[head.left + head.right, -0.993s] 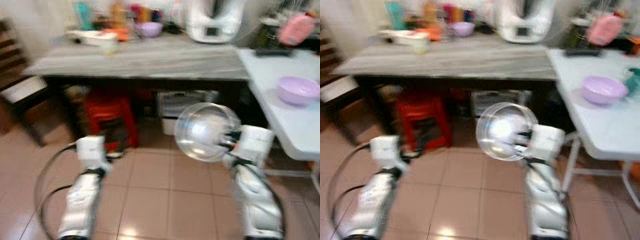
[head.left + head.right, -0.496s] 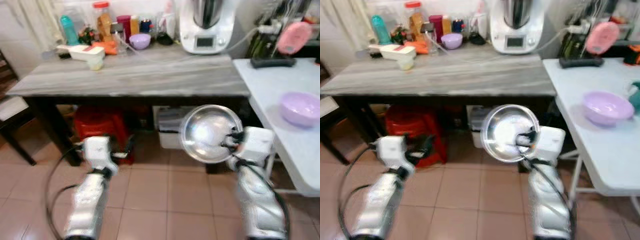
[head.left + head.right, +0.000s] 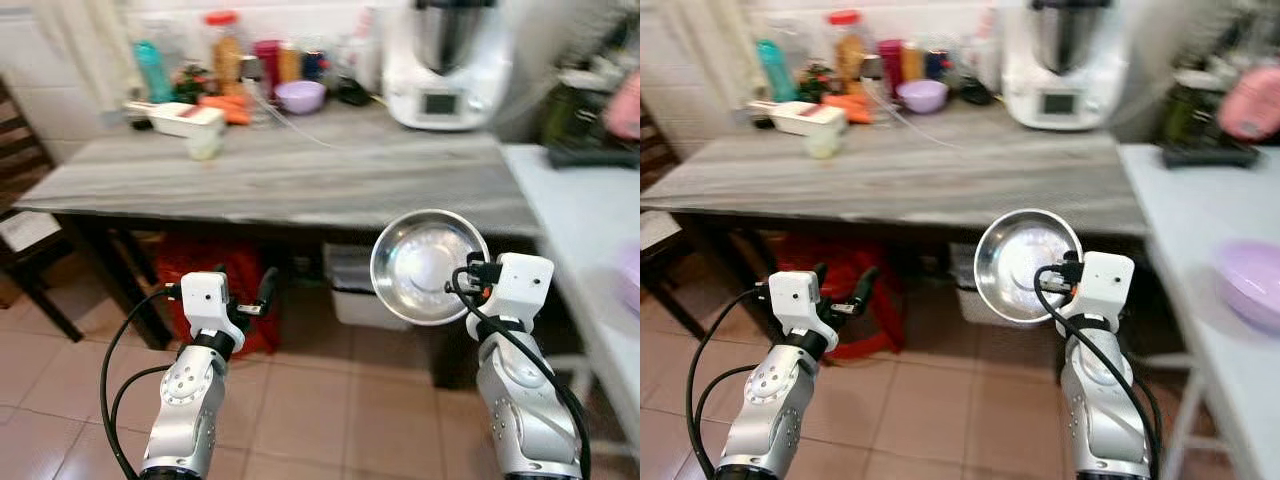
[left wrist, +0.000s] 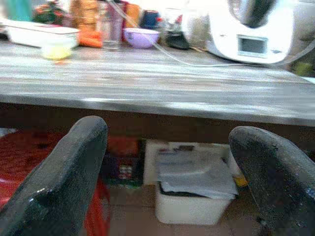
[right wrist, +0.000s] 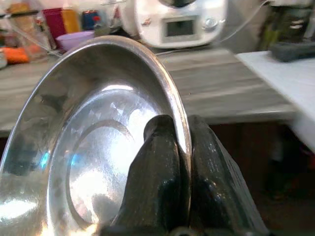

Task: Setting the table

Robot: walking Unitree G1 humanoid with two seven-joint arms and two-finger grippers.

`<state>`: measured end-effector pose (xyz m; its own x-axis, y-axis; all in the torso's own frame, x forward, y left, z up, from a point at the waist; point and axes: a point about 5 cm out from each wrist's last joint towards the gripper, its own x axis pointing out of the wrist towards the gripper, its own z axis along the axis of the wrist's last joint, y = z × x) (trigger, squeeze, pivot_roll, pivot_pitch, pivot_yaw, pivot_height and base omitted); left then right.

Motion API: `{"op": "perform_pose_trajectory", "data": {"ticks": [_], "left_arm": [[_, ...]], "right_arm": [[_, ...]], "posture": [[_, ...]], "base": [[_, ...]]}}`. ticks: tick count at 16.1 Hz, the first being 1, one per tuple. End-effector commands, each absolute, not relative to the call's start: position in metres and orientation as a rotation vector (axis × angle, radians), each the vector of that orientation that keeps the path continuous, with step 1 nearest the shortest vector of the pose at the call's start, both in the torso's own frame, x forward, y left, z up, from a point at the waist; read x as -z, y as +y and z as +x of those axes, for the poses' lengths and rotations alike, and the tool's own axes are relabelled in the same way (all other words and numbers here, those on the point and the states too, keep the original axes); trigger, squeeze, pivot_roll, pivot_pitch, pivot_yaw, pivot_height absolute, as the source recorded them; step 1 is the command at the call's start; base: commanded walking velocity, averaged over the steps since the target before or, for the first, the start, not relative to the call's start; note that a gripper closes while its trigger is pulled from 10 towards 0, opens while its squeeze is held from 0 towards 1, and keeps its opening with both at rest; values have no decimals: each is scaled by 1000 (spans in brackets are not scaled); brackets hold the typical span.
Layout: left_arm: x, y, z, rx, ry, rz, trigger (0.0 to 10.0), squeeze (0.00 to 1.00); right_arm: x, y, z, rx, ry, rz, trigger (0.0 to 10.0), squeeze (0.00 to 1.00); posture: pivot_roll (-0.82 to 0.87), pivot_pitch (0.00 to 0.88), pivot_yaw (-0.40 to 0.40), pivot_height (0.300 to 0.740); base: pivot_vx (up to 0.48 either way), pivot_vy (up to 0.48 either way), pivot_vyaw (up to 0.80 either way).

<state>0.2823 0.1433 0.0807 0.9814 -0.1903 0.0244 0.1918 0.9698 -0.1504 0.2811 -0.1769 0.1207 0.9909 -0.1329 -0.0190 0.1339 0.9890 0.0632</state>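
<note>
Gripping steel bowl [image 3: 428, 266] by rim, right gripper [image 5: 178, 147] pinches it on edge, hollow facing robot, held before grey table [image 3: 300, 175]. Left gripper [image 3: 245, 295] spread wide, holding nothing, above tabletop height.

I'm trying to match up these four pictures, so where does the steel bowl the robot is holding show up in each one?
Left eye view: the steel bowl hangs right of centre, in front of the table edge, gripped by the right tool.
Right eye view: bowl near centre.
Left wrist view: not in it.
Right wrist view: bowl close up, rim pinched.
Shared landmark: the white kitchen machine on the grey table.
</note>
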Motion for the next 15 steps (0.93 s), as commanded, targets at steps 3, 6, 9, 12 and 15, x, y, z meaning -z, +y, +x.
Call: {"op": "perform_pose_trajectory", "data": {"ticks": [3,6,9,12,15], "left_arm": [[-84,148,287,193,-20,-141,10000,0],[-86,144,289,221,-25,-142,10000,0],[-85,141,289,236,-20,-144,10000,0],[-85,139,289,246,-18,-144,10000,0],[-84,139,287,252,-11,-144,10000,0]], "right_arm": [[-132,-171,286,119,-27,73,10000,0],[-133,-172,287,130,-34,80,10000,0],[-132,-172,287,144,-26,99,10000,0],[-132,-172,288,142,-30,102,10000,0],[-134,-171,290,139,-34,104,10000,0]], "posture": [[-83,0,43,740],[-90,0,49,740],[-92,0,53,740],[-91,0,54,740],[-89,0,54,740]], "base": [[471,0,396],[472,0,150],[470,0,-415],[465,0,-467],[457,0,0]]}}
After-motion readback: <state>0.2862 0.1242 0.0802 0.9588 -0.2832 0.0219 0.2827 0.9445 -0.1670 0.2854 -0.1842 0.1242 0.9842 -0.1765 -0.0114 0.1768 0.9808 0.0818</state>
